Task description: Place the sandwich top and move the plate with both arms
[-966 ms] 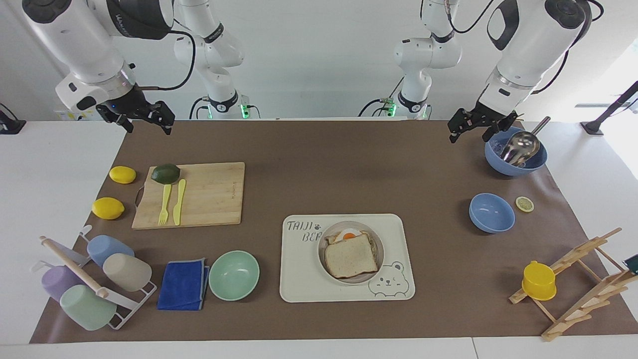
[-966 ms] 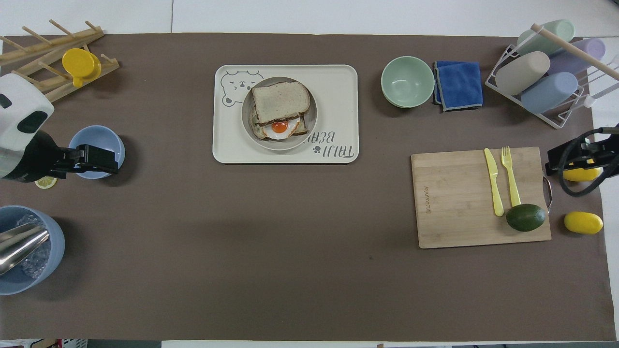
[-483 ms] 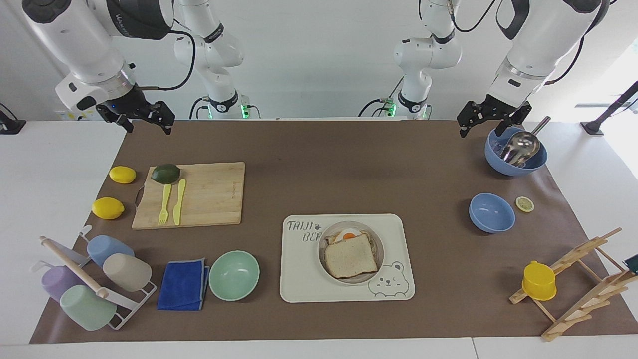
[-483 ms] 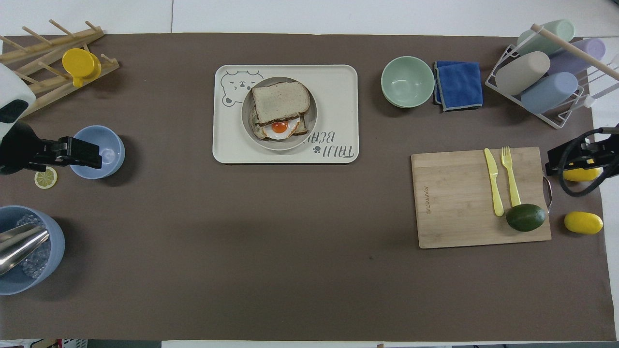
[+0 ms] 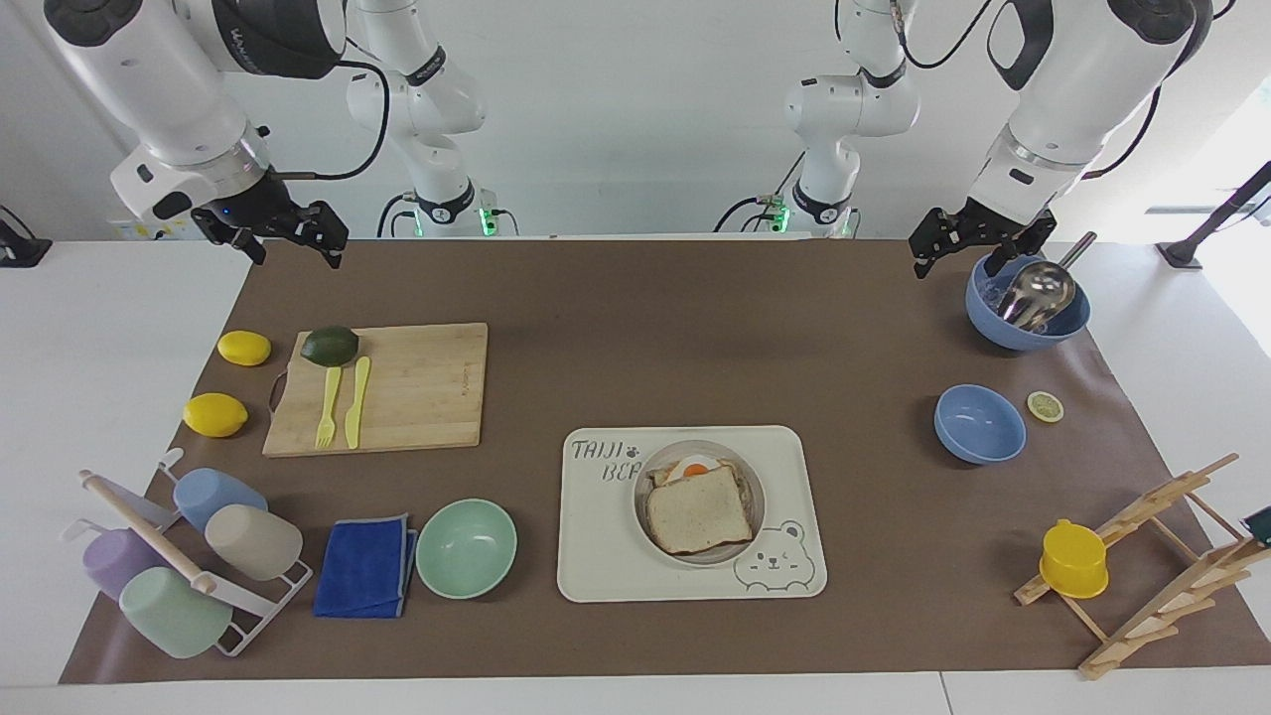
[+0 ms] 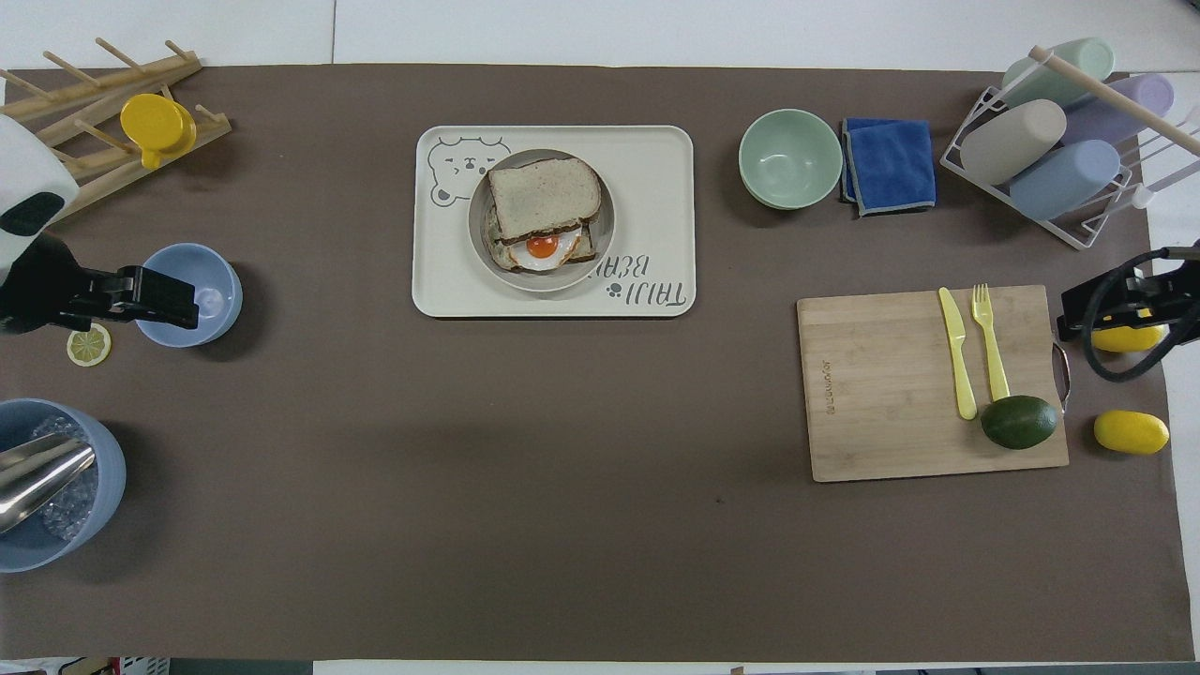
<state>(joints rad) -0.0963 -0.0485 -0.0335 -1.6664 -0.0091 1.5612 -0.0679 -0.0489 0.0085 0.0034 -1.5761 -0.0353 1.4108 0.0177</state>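
Observation:
The sandwich top (image 5: 697, 510) lies on the egg toast (image 5: 695, 467) in the grey-beige plate (image 5: 757, 497), shifted so the egg shows at the edge nearer to the robots. It also shows in the overhead view (image 6: 545, 196), on the plate (image 6: 607, 220). My left gripper (image 5: 953, 260) is open and empty, raised beside the large blue bowl (image 5: 1028, 323); in the overhead view it (image 6: 183, 298) overlaps the small blue bowl (image 6: 202, 323). My right gripper (image 5: 288, 243) is open and empty, raised over the mat's corner near the cutting board; it also shows in the overhead view (image 6: 1073, 314).
The plate sits on a cream bear tray (image 5: 596, 556). A mint bowl (image 5: 466, 548) and blue cloth (image 5: 365, 566) lie beside it. A cutting board (image 5: 417, 387) holds an avocado, fork and knife. Lemons, a cup rack and a wooden rack stand at the table's ends.
My left gripper has risen and drawn back toward the left arm's end, beside the large blue bowl. The right arm and the sandwich have not moved.

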